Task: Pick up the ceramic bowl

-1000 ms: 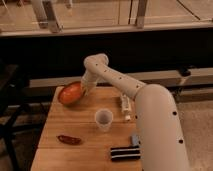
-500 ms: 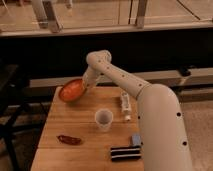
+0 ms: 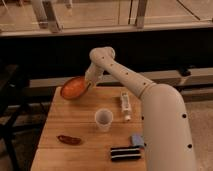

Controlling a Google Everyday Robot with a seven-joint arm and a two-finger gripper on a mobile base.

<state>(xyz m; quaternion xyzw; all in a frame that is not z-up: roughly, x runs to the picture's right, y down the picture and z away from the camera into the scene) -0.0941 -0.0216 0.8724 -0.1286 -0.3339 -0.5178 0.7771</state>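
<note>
The ceramic bowl (image 3: 72, 88) is glossy orange-red, round and shallow. It hangs tilted above the far left corner of the wooden table (image 3: 82, 122), with its opening facing the camera. My gripper (image 3: 87, 84) is at the bowl's right rim, shut on it and holding it off the tabletop. The arm reaches in from the lower right and bends over the table.
A translucent white cup (image 3: 103, 119) stands mid-table. A dark red elongated object (image 3: 69, 139) lies front left. A white tube (image 3: 125, 105) lies right of the cup. A blue item (image 3: 137, 140) and a black bar (image 3: 125, 153) lie front right. A dark chair (image 3: 7, 115) stands left of the table.
The bowl has risen a little with the gripper and shifted slightly right, now more tilted. The cup and the other items have not moved.
</note>
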